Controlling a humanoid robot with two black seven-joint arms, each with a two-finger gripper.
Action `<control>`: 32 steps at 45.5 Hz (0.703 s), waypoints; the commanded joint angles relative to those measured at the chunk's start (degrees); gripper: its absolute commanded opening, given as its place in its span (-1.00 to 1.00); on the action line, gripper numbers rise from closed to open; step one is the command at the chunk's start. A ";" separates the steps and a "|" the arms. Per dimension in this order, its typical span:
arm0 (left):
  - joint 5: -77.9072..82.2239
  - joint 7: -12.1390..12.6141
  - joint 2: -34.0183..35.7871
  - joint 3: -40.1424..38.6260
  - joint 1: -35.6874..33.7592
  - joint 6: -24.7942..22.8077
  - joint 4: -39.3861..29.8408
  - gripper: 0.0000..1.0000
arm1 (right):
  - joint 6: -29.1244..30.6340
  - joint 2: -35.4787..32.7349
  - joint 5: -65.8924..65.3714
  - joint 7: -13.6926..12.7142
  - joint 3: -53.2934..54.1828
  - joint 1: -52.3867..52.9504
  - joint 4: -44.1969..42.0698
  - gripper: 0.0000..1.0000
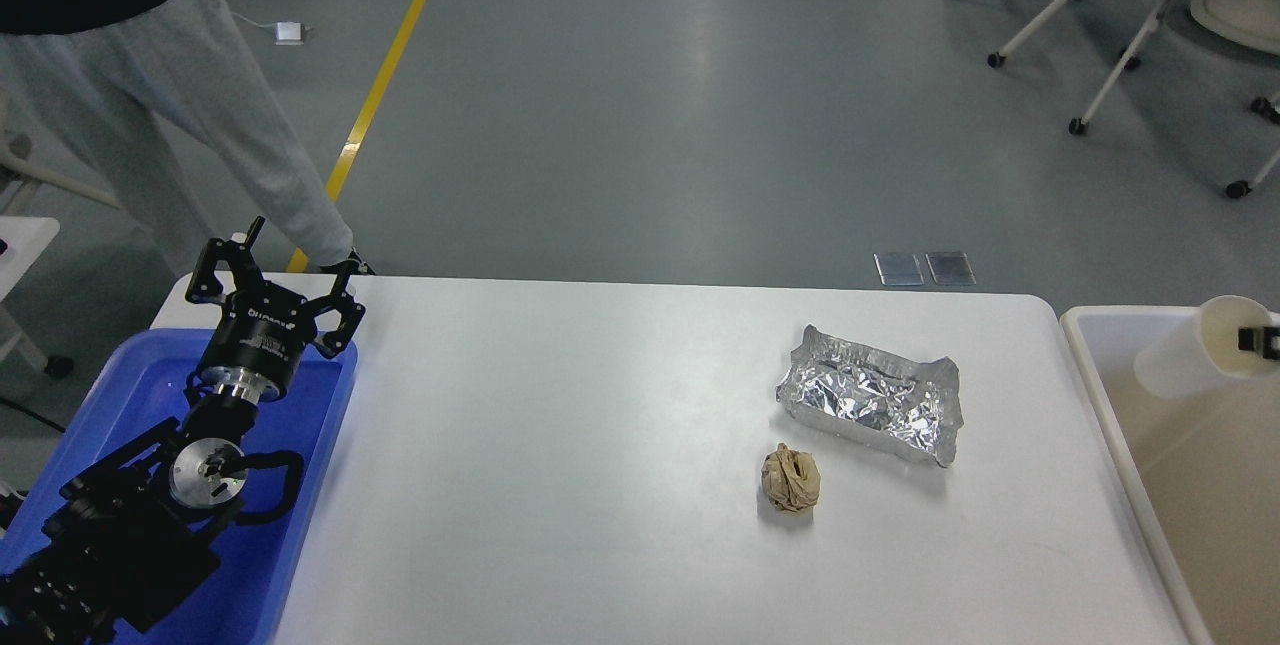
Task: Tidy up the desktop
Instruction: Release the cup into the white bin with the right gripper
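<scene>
Left gripper (290,270) gapes wide and empty over the blue tray (320,445), while the right gripper (1258,340) grips a white cup (1195,360) above the bin (1100,395), its finger spread impossible to tell; crumpled foil tray (872,405) and paper wad (791,477) lie right on the desktop (560,445).

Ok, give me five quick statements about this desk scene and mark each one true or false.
1. A crumpled foil tray lies on the desktop. True.
2. The brown paper ball sits inside the foil tray. False: it lies on the desktop, just in front of the tray.
3. The left end effector is open, holding nothing. True.
4. The left end effector hangs over the cream bin. False: it is above the blue tray.
5. A white paper cup is over the bin. True.
</scene>
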 commanded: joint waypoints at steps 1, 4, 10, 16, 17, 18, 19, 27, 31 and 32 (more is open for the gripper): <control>0.00 0.00 0.00 0.00 0.00 0.00 0.00 1.00 | -1.74 3.85 5.97 0.43 4.45 -11.53 -13.08 -1.00; 0.00 0.00 0.00 0.00 0.00 0.00 0.00 1.00 | -1.74 5.96 9.30 0.52 4.53 -14.43 -17.29 -1.00; 0.00 0.00 0.00 0.00 0.00 -0.09 0.00 1.00 | -1.39 8.60 14.06 1.84 3.39 -17.33 -24.68 -1.00; 0.00 0.00 0.00 0.00 0.00 0.00 0.00 1.00 | -1.21 12.90 16.08 1.75 3.83 -21.20 -32.06 -1.00; 0.00 0.00 0.00 0.00 0.00 0.00 0.00 1.00 | -1.21 13.78 16.69 1.75 3.83 -21.81 -33.73 -1.00; 0.00 0.00 0.00 0.00 0.00 0.00 0.00 1.00 | -1.04 14.75 17.48 1.75 3.83 -22.43 -35.14 -1.00; 0.00 0.00 0.00 0.00 0.00 0.00 0.00 1.00 | -0.95 15.63 18.27 1.75 3.74 -22.96 -36.72 -1.00; 0.00 0.00 0.00 0.00 0.00 0.00 0.00 1.00 | -0.77 21.78 23.64 0.26 3.39 -27.97 -45.69 -1.00; 0.00 0.00 0.00 0.00 0.00 0.00 0.00 1.00 | -0.77 23.19 24.96 -1.85 3.48 -29.55 -47.63 -1.00; 0.00 0.00 0.00 0.00 0.00 0.00 0.00 1.00 | -0.95 23.45 25.31 -2.29 3.48 -29.99 -47.72 -1.00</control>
